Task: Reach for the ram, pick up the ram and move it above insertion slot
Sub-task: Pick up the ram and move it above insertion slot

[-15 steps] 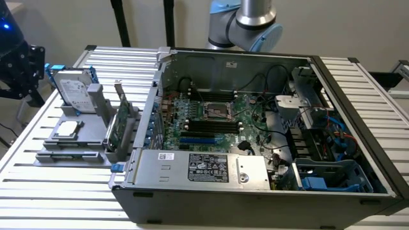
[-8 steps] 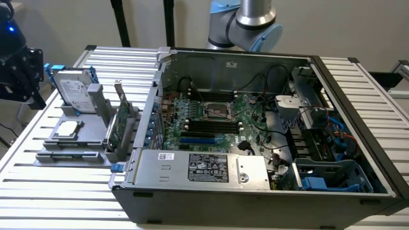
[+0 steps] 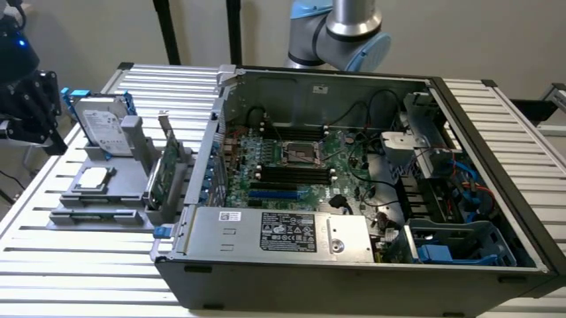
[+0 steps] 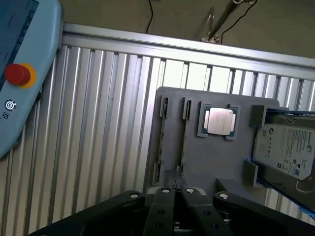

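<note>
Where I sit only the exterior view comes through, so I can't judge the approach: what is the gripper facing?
Observer: The gripper points at the gray holder, lined up with its two narrow slots.
Operator: Are they loaded?
Observer: Likely. What looks like the ram runs edge-on along each slot.
Operator: Anything beside the holder?
Observer: A pendant with a red button, on the side away from the hard drive.
</note>
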Motion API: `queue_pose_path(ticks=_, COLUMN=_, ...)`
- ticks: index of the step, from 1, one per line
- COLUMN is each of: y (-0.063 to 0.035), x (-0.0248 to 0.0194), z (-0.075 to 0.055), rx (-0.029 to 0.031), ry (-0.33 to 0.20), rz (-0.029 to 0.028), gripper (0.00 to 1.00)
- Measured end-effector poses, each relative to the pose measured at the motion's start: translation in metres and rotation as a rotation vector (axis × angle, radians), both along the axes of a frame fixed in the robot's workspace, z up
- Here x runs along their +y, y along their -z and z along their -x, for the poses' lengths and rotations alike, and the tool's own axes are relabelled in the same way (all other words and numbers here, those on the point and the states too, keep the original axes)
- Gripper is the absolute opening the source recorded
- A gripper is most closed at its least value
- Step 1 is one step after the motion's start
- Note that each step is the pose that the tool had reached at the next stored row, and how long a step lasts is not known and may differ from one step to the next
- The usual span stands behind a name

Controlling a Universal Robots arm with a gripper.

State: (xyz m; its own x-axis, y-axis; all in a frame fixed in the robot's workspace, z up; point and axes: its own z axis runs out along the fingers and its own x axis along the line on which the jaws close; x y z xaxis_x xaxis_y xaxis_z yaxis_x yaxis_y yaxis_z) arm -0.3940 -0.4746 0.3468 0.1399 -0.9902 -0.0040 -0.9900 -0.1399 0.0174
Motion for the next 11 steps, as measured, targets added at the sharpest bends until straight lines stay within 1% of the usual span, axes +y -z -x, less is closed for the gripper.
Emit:
queue_pose_path(ticks=1, y=0.0003, x=-0.0001, z=0.0001, rx=-0.0022, ry=-0.002, rz=-0.0006, gripper=0.11)
queue_pose_path(ticks=6, y=0.0005, x=-0.0002, z=0.0004, rx=-0.0029, ry=-0.002, rz=-0.0019, gripper=0.12)
queue_pose_path(ticks=9, y=0.0005, x=-0.0003, z=0.0003, rx=-0.0029, ry=-0.002, rz=-0.0021, gripper=0.30)
queue_pose_path(ticks=10, y=0.0006, x=-0.0004, z=0.0004, rx=-0.0028, ry=-0.002, rz=-0.0021, gripper=0.30)
queue_pose_path(ticks=11, y=0.0013, x=-0.0004, z=0.0004, rx=-0.0029, ry=-0.002, rz=-0.0022, gripper=0.36)
